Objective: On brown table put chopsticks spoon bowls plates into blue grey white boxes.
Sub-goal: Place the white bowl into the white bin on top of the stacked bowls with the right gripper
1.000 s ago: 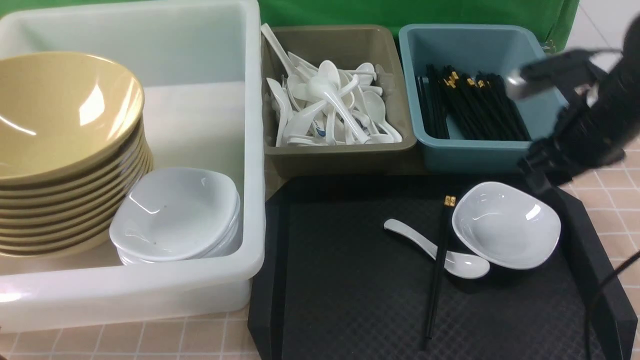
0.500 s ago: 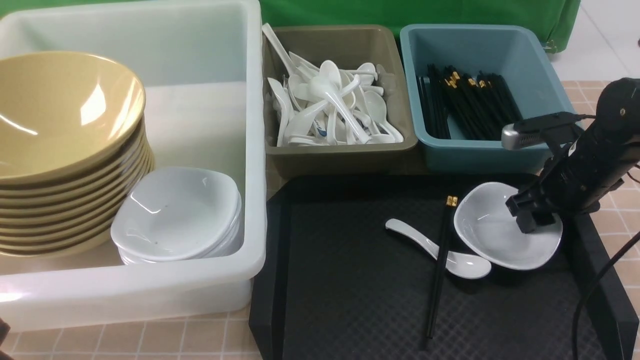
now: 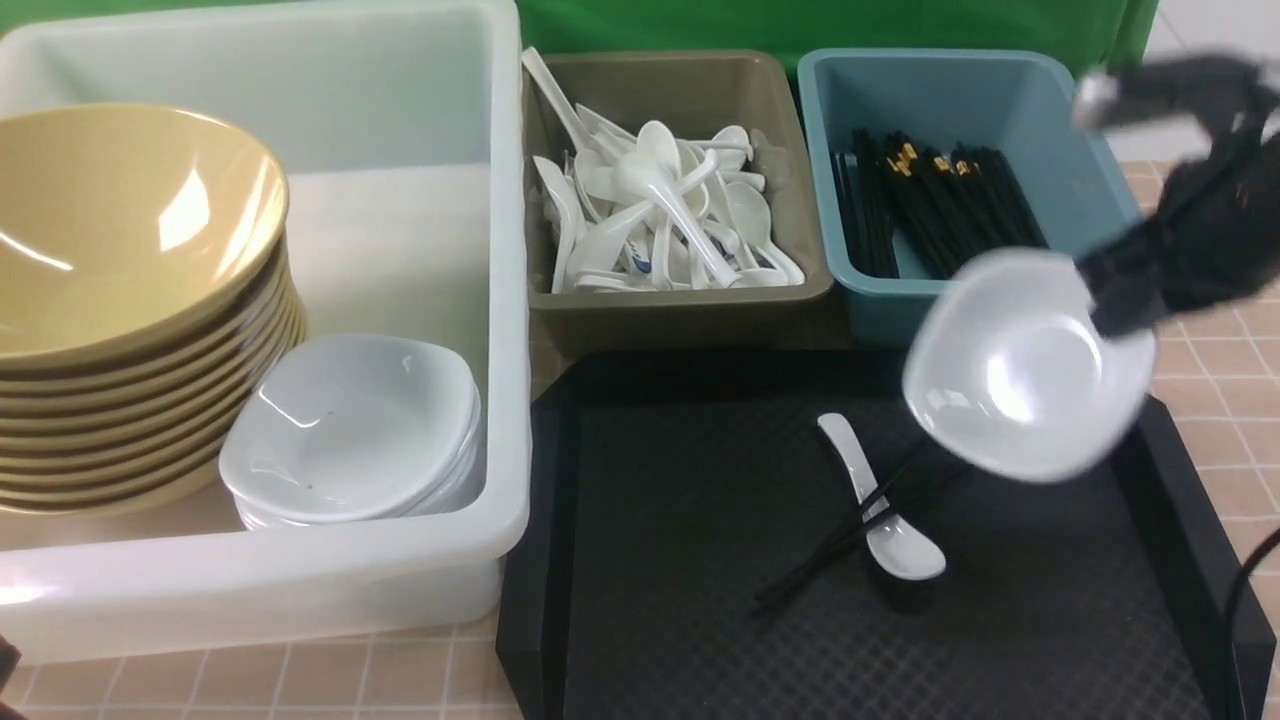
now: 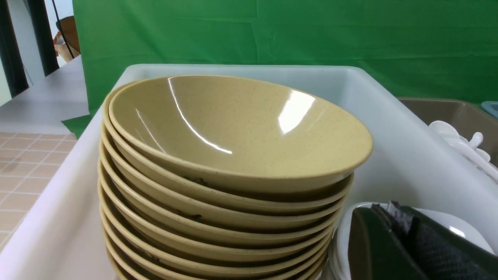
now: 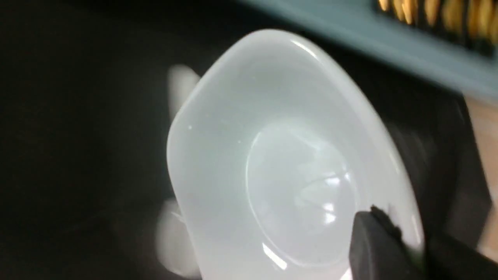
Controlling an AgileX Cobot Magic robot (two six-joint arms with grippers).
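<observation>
My right gripper (image 3: 1115, 300) is shut on the right rim of a white plate (image 3: 1025, 365) and holds it, tilted, above the black tray; the right wrist view shows one finger (image 5: 373, 241) inside the plate (image 5: 280, 163). A white spoon (image 3: 880, 500) and black chopsticks (image 3: 850, 530) lie crossed on the tray. The white box (image 3: 400, 580) holds stacked yellow bowls (image 3: 120, 280) and stacked plates (image 3: 350, 430). My left gripper (image 4: 393, 212) is shut and empty, near the bowls (image 4: 233, 132). It does not show in the front view.
The black tray (image 3: 700, 600) lies on the brown table (image 3: 1230, 370). Behind it stand the grey box (image 3: 680, 310) full of spoons and the blue box (image 3: 940, 310) with chopsticks (image 3: 940, 210). A green cloth hangs at the back.
My right gripper came down on the plate's rim, shut on it and lifted it off the tray. The spoon and chopsticks on the tray were knocked askew.
</observation>
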